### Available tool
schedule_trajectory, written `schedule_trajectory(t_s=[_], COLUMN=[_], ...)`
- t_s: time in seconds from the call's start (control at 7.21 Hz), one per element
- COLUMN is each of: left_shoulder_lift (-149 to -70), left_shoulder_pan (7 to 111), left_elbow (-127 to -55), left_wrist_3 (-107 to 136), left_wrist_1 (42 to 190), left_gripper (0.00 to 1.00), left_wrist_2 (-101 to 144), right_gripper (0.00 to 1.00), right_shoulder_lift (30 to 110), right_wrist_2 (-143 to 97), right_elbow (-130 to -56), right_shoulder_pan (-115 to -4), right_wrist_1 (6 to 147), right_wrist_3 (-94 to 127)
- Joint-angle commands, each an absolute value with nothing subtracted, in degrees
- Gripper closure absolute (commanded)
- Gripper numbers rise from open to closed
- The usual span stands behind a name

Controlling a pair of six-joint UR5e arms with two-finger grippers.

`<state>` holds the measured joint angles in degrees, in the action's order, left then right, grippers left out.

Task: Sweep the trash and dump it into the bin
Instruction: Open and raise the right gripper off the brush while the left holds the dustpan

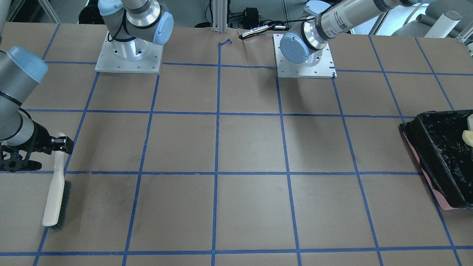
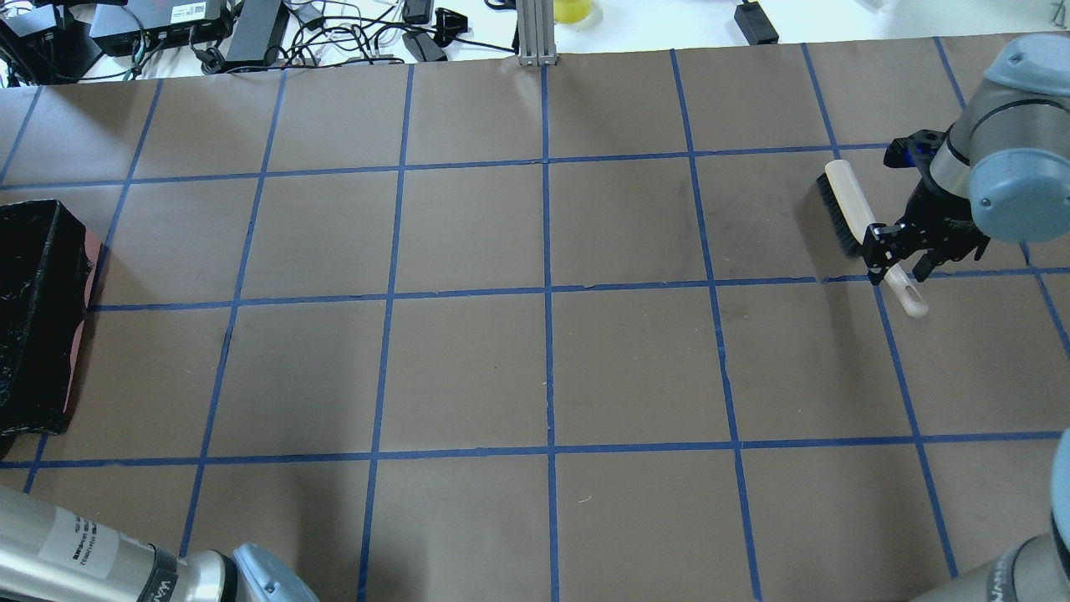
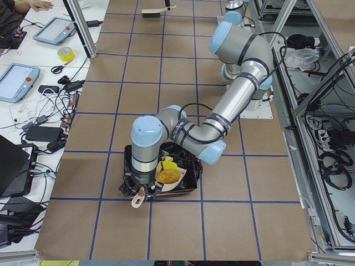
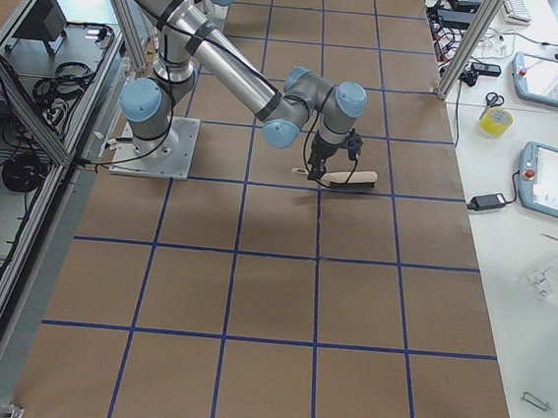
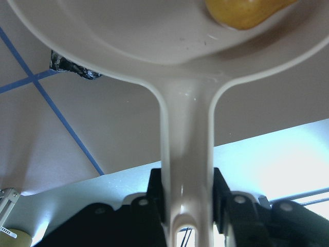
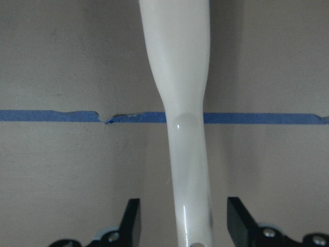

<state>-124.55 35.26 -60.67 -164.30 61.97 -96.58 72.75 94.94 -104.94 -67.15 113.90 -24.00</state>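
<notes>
The bin [image 1: 439, 155] is pink-sided with a black bag and stands at the table's end; it also shows in the overhead view [image 2: 33, 318]. My left gripper [image 5: 187, 180] is shut on the handle of the beige dustpan [image 5: 180, 77] and holds it over the bin. The amber-orange lump [image 5: 241, 13] lies in the pan, and the exterior left view shows it [image 3: 169, 176] beside the yellow sponge wedge [image 3: 168, 164]. The cream crescent slice is not clearly seen. My right gripper [image 2: 899, 255] is open, its jaws either side of the handle of a white brush [image 2: 844, 205] that lies on the table.
The table is brown paper with a blue tape grid [image 2: 547, 293]. The two arm bases [image 1: 127, 55] stand at the robot's side. Cables and boxes [image 2: 209, 33] lie beyond the far edge. Tablets and tape [image 4: 539, 175] lie on the side bench.
</notes>
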Motion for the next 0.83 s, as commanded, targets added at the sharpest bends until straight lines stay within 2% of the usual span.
schedule_trajectory(t_s=[0.0,0.28,0.42,0.55,0.69], left_shoulder_lift=[-122.5,-119.0,-118.0,-117.8,-117.9], left_shoulder_pan=[35.6,35.6,35.6,35.6,35.6], left_elbow=[-66.1,-73.5,-74.9,-75.0,-74.3], left_wrist_3=[-166.5,-168.0,-168.0,-168.0,-168.7], left_wrist_1=[53.4,47.1,46.9,46.9,47.5], left_gripper=[1.0,1.0,1.0,1.0,1.0], left_wrist_2=[-100.4,-101.0,-101.2,-101.2,-101.0], right_gripper=[0.23,0.17,0.12,0.0,0.0], right_shoulder_lift=[74.2,79.6,83.2,84.9,85.3], right_wrist_2=[95.3,95.1,94.7,94.1,93.3], right_elbow=[-102.6,-93.5,-89.0,-84.8,-80.4], right_shoulder_pan=[-67.1,-67.1,-67.5,-68.2,-70.9], right_wrist_1=[112.8,98.4,91.1,86.3,79.3], right_wrist_3=[-24.1,-24.1,-23.9,-21.4,-16.7])
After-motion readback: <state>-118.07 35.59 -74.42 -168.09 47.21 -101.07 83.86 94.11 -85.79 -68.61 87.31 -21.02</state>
